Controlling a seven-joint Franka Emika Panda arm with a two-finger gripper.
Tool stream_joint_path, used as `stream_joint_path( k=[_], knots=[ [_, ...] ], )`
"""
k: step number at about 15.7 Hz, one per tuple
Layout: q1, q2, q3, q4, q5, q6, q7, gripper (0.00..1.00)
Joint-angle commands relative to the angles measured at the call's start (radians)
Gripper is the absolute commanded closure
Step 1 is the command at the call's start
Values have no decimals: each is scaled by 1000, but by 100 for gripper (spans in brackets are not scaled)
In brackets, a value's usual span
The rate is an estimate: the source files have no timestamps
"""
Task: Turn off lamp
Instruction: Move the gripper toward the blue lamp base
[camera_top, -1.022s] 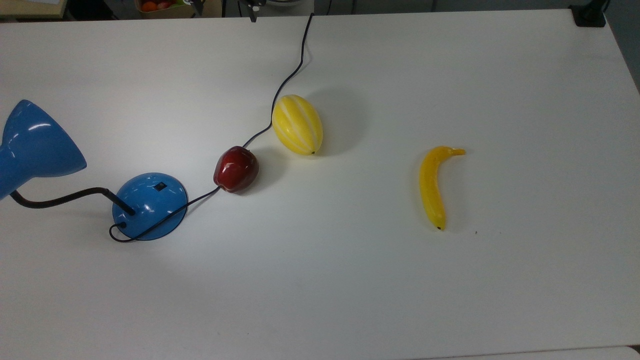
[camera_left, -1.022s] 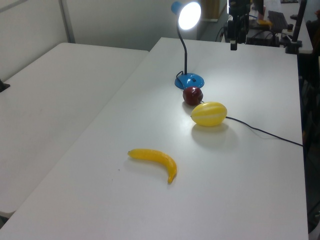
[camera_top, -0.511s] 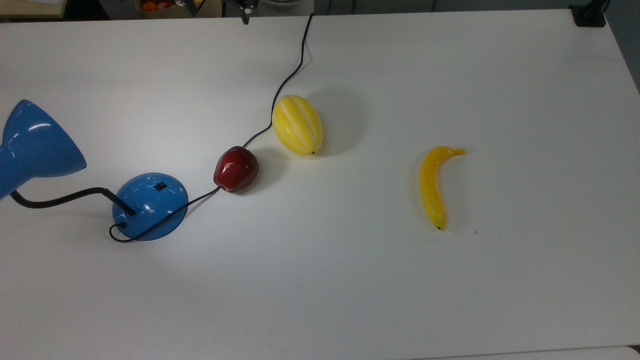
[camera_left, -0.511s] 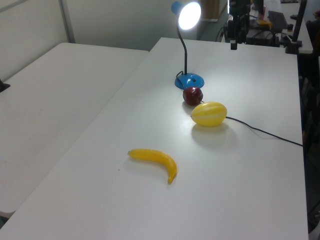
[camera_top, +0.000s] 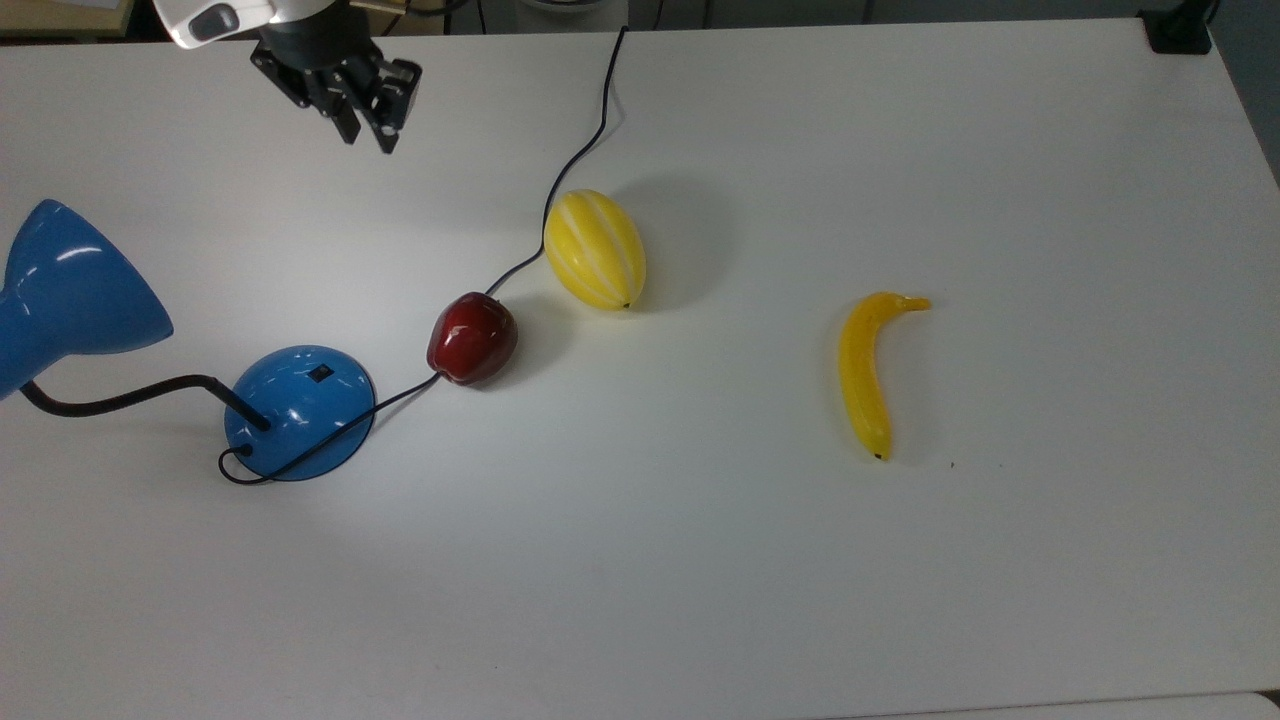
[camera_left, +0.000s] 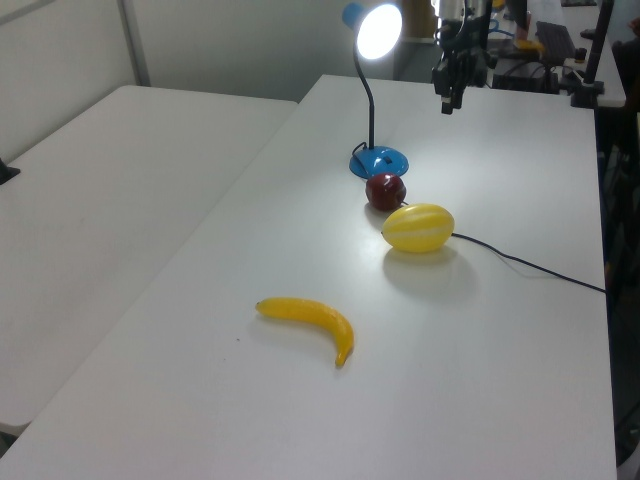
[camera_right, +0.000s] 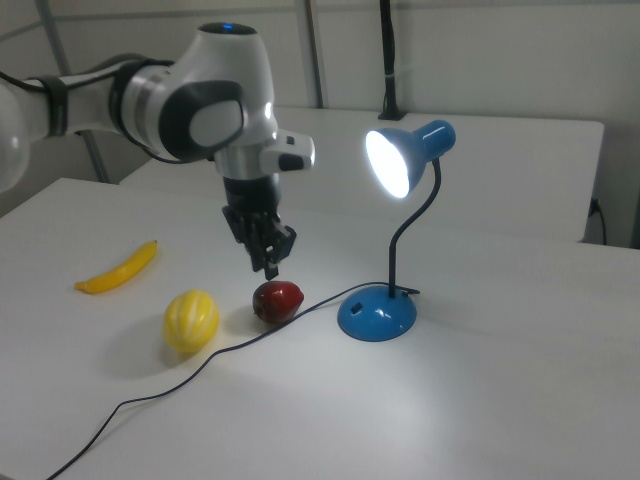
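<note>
Our black two-finger gripper (camera_top: 368, 136) hangs above the white table (camera_top: 760, 560) with its fingers nearly together, holding nothing. In the top view, the lit glossy blue desk lamp (camera_top: 298, 410) stands at its seven o'clock, well apart. We see a dark red apple (camera_top: 472, 337) just beside its dome base at two o'clock.

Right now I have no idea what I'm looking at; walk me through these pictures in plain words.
It is one scene filmed by three fixed cameras: a top view looking down and two side views. The white machine is a robot arm; its black two-finger gripper hangs in the air above the white table and holds nothing. On the table stands a blue desk lamp, lit, with a small black switch on its round base and a black cord running off. Beside the base lie a red apple, a yellow striped melon and, further off, a banana. The arm's job is to switch the lamp off.
</note>
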Motion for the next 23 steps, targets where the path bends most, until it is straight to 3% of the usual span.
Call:
stream_joint_path(
  k=[1,6,15,23],
  knots=[
    [-42,65,0,-5,-11,157,12,100],
    [-82,145,0,-3,-12,356,46,100],
    [-82,170,0,0,-6,377,46,100],
    [-78,227,0,8,-2,501,92,100]
  ],
)
